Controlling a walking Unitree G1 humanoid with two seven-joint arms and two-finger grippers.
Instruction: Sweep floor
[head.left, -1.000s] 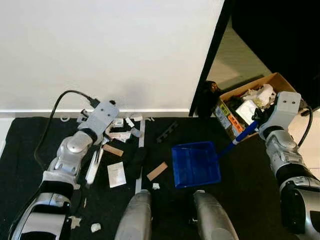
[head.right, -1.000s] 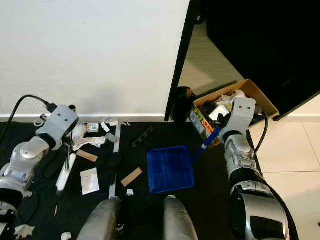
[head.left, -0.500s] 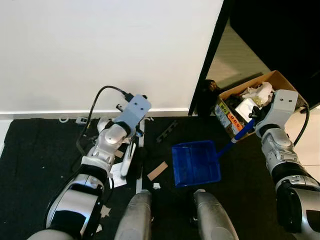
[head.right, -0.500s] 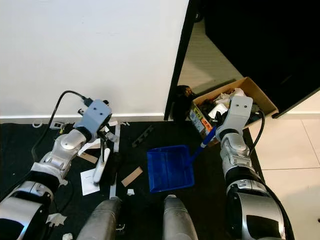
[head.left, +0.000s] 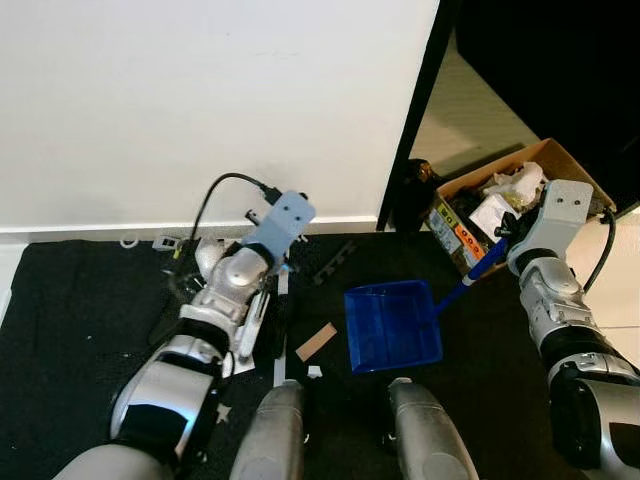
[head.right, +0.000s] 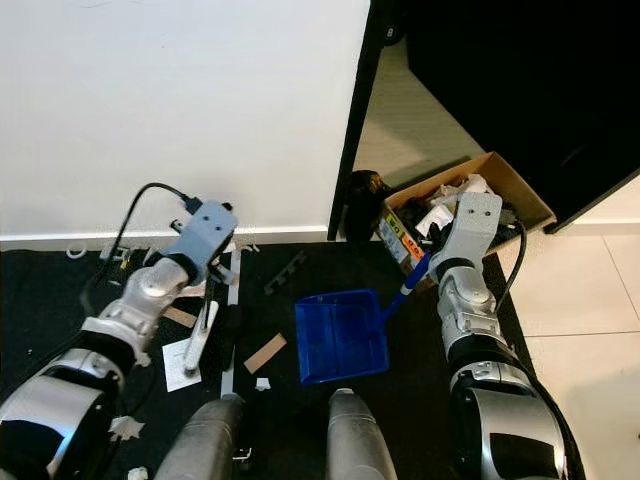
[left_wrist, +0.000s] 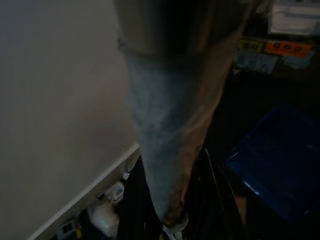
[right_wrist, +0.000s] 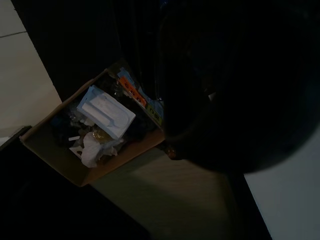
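Observation:
My left gripper (head.left: 262, 288) is shut on a white-handled brush (head.left: 247, 335) that points down at the black floor mat (head.left: 60, 320), among the litter near the wall. In the left wrist view the pale handle (left_wrist: 165, 150) runs away from the camera, with the dustpan (left_wrist: 280, 160) beyond it. A blue dustpan (head.left: 390, 325) lies flat on the mat just right of the brush. Its blue handle (head.left: 483, 268) rises to my right gripper (head.left: 508, 246), which is shut on it. A brown cardboard piece (head.left: 315, 342) and a small white scrap (head.left: 313, 372) lie between brush and dustpan.
An open cardboard box (head.left: 560, 165) of rubbish stands at the right by a black door frame (head.left: 410, 120), with a dark object (head.left: 415, 185) beside it. A black strip (head.left: 335, 262) and small white bits (head.left: 165, 242) lie along the baseboard. My own legs (head.left: 275, 430) are below.
My left arm has swung the brush to the right across the litter, toward the dustpan. The right arm and the dustpan have barely moved.

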